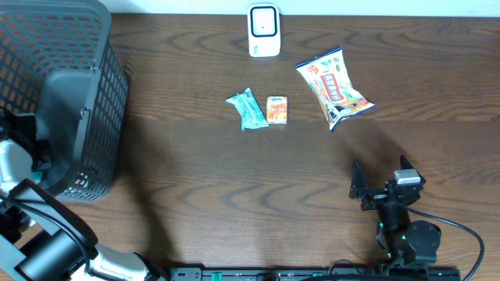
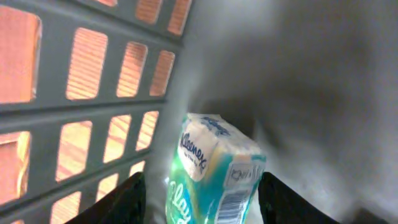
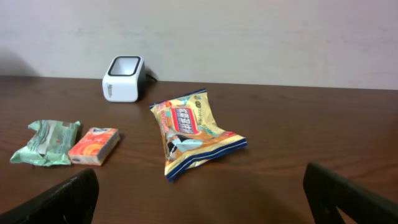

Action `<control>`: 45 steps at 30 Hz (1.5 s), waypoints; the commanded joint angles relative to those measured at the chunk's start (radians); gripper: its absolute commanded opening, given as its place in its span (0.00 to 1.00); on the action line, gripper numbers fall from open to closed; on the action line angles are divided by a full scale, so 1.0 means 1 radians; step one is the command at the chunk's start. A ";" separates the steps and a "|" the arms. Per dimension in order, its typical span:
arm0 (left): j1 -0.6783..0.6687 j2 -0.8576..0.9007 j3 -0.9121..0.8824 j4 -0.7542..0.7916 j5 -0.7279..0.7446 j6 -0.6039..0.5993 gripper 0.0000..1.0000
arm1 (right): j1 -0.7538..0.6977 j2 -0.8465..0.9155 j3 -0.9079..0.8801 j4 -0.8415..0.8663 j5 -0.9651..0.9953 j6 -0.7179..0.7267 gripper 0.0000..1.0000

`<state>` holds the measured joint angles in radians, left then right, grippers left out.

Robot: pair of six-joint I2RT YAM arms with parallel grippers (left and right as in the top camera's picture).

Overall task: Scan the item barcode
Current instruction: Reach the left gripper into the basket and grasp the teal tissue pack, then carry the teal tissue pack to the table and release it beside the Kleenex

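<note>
In the left wrist view, a teal and white Kleenex tissue pack (image 2: pixel 214 168) stands on the floor of the grey basket (image 2: pixel 93 118), with a barcode on its lower right face. My left gripper (image 2: pixel 202 202) straddles the pack with one finger on each side. A narrow gap shows at the left finger, and the right finger is at the pack's edge. The white scanner (image 1: pixel 264 31) sits at the table's far edge. My right gripper (image 1: pixel 380 181) rests open and empty near the front right.
A yellow snack bag (image 1: pixel 334 87), a green wrapped pack (image 1: pixel 248 109) and a small orange box (image 1: pixel 277 110) lie mid-table in front of the scanner. The tall mesh basket (image 1: pixel 70 78) fills the left side, with my left arm reaching into it.
</note>
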<state>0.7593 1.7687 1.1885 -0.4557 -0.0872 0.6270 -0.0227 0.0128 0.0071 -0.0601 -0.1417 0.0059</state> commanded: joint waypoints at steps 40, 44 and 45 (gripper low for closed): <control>0.013 -0.381 0.078 0.264 0.531 -0.627 0.08 | 0.008 -0.004 -0.002 -0.004 0.001 -0.011 0.99; -0.031 -0.527 0.078 0.431 0.639 -0.868 0.08 | 0.008 -0.004 -0.002 -0.004 0.001 -0.011 0.99; -0.056 -0.554 0.078 0.465 0.654 -0.923 0.08 | 0.008 -0.004 -0.002 -0.004 0.001 -0.011 0.99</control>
<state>0.7570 1.3033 1.2495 -0.0509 0.3992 -0.0063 -0.0227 0.0128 0.0071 -0.0597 -0.1417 0.0059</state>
